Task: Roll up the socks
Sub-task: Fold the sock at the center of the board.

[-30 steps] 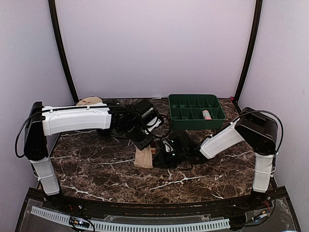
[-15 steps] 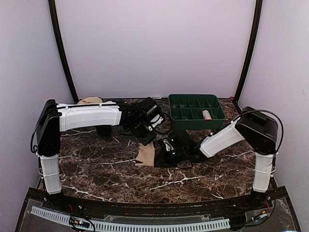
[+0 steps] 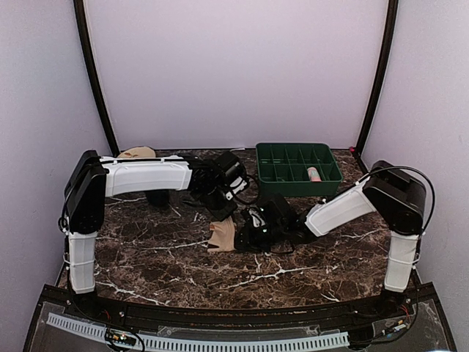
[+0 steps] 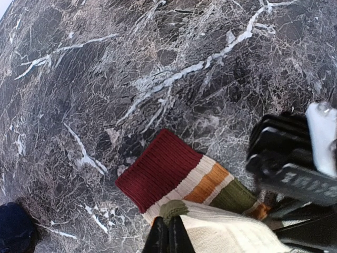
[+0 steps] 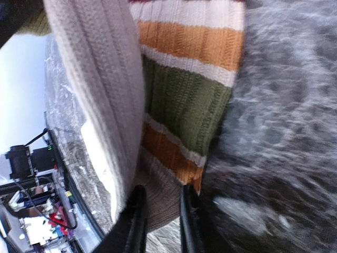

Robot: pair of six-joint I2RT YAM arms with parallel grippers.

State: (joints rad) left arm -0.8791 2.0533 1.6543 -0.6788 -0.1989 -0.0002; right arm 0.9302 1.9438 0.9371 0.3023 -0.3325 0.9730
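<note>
Two arms are counted, the left arm (image 3: 146, 176) and the right arm (image 3: 341, 209), each with one claw. One green tray (image 3: 298, 190), one beige plate (image 3: 135, 152) and two socks are also counted.

A dark marble counter (image 3: 146, 257) with white veins carries everything. It is closed in by pale lilac walls (image 3: 234, 73) and two black poles (image 3: 95, 81). The tray is set at the counter's back edge, close to the right pole. The plate is seen far left of the tray, partly hidden behind the left arm.

The striped sock (image 4: 168, 168) lies in front of the tray and to its left, with a cream part folded over the red, cream, orange and olive bands. The pink sock (image 3: 314, 174) lies inside the tray, in a near compartment toward its right end.

The left claw (image 4: 168, 237) is clenched, its tips at the sock's cream fold; whether cloth is pinched cannot be told. The right claw (image 5: 160, 211) stands slightly parted with tan cloth between its fingers; whether it grips cannot be told.

Bare marble is left in front of the tray toward the counter's near edge, which is bordered by a white slotted strip (image 3: 198, 341).
</note>
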